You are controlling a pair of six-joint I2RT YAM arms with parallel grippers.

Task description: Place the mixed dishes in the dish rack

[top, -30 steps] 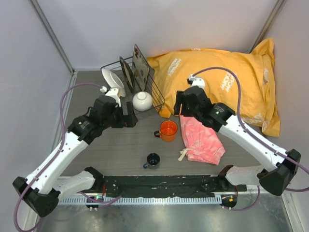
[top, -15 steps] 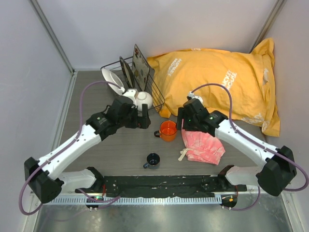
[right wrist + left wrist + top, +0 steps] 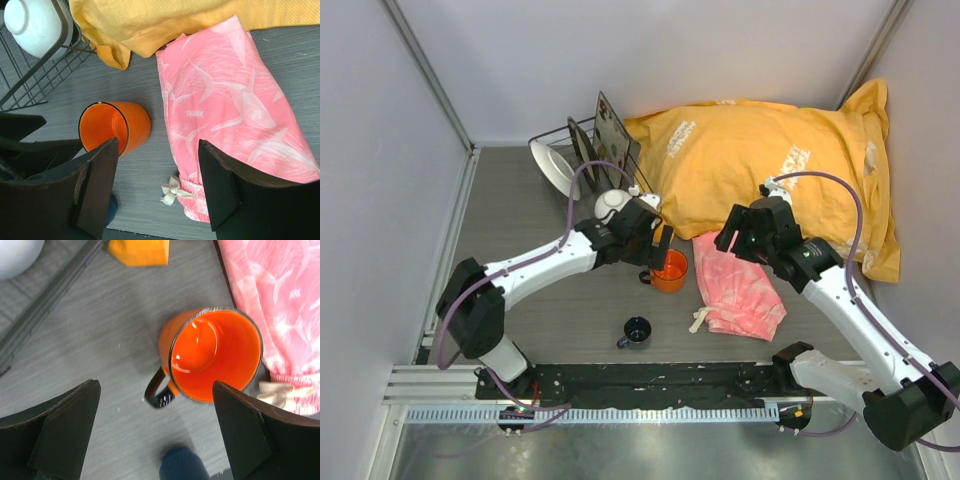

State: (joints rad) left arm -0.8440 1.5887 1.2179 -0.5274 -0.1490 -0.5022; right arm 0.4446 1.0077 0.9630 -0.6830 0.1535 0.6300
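orange mug (image 3: 215,355) upright, just beyond spread left claw (image 3: 155,386), not gripped

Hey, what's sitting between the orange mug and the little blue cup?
Nothing. Only bare table separates the mug and the cup, as the top view shows; the left wrist view agrees.

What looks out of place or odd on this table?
A pink shark-print cloth lies beside the orange mug, and a big yellow bag lies against the dish rack. Neither is a dish. Nothing looks spilled.
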